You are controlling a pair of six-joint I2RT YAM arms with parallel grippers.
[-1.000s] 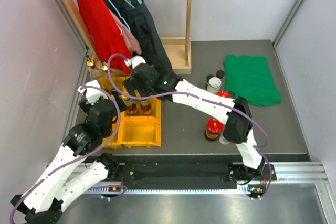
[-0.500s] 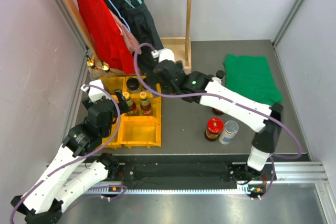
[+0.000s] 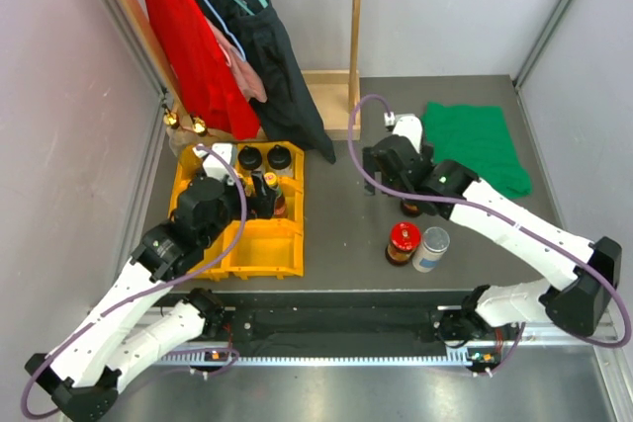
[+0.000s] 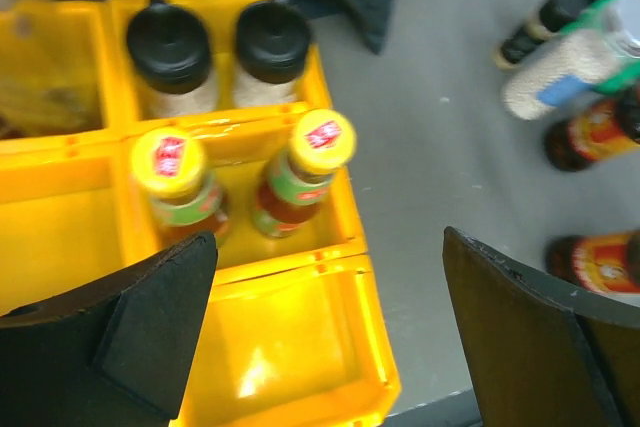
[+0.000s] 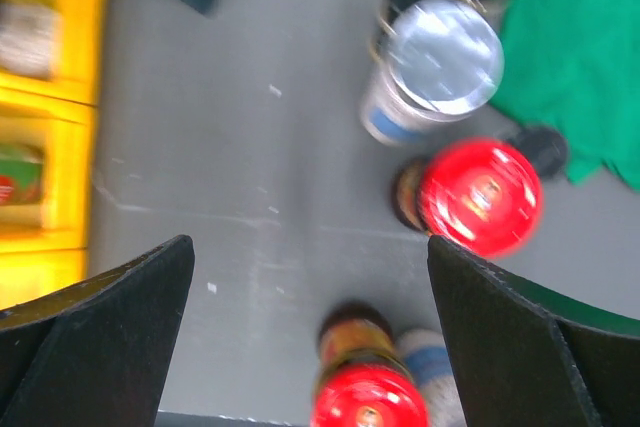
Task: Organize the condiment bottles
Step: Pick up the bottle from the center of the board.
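Yellow plastic tray (image 3: 267, 244) at the left of the desk (image 3: 346, 234) is where trouble could start first. Two black-capped jars (image 4: 170, 47) fill its far compartments, and two yellow-capped bottles (image 4: 170, 162) stand close together in the compartment in front of those, both standing upright. Your left end effector (image 4: 330, 277) hangs over the tray's right side, released and spread wide, holding nothing. If you lower it here, one finger would likely clip a yellow cap or catch the tray wall, tipping a bottle or dragging the tray.

Right of the tray and well apart from it, the remaining bottles crowd together. Your right end effector (image 5: 310, 257) hovers above them, also released and empty. The silver-lidded canister (image 5: 445, 57) sits just beside a red-lidded jar (image 5: 480, 197), with small dark bottles close around them, so fingers coming down on one will probably shove a neighbour over. Farthest from the tray, the green cloth (image 3: 475, 145) lies just beside that cluster, and a toppled bottle could roll onto it.
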